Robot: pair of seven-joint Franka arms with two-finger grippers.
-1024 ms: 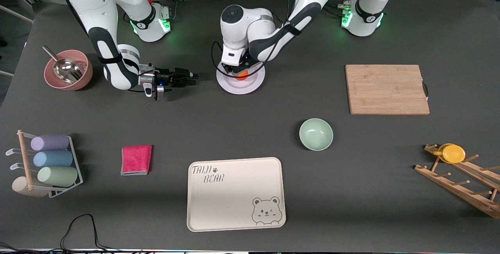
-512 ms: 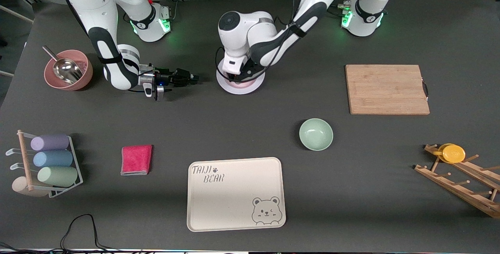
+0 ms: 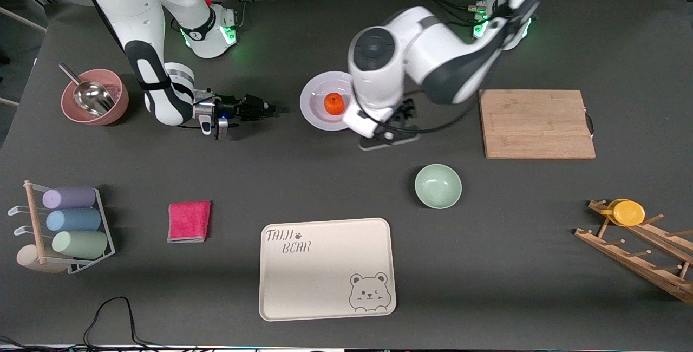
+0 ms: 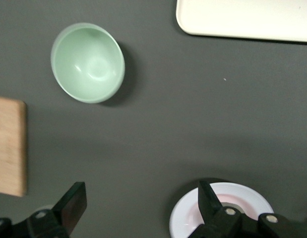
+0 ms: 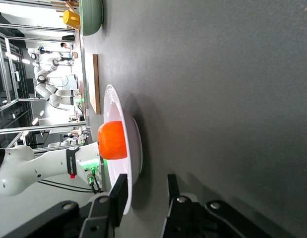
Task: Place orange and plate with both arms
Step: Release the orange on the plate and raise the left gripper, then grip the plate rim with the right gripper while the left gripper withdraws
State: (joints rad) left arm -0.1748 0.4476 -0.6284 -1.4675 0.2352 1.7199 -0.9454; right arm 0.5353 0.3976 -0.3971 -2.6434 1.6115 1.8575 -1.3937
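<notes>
The orange [image 3: 334, 103] lies on the white plate [image 3: 316, 113], between the two arms' bases. It also shows in the right wrist view [image 5: 112, 140], on the plate [image 5: 135, 148]. My left gripper [image 3: 403, 112] is open and empty in the air over bare table, beside the plate toward the left arm's end. In the left wrist view [image 4: 141, 191] the plate [image 4: 193, 218] is beside one finger. My right gripper [image 3: 265, 108] is open, low over the table, and points at the plate a short way off. In the right wrist view [image 5: 146, 181] the plate's rim lies just ahead of it.
A mint-green bowl [image 3: 438, 186] and a beige bear tray [image 3: 326, 268] lie nearer to the front camera. A wooden board [image 3: 536, 123] and a rack with a yellow cup [image 3: 628, 212] are toward the left arm's end. A pink bowl with a scoop [image 3: 95, 97], a pink cloth [image 3: 189, 221] and a cup rack [image 3: 65, 227] are toward the right arm's end.
My left gripper has let go of the orange, risen and moved off the plate toward the left arm's end. The orange stays on the plate. The right arm has not moved.
</notes>
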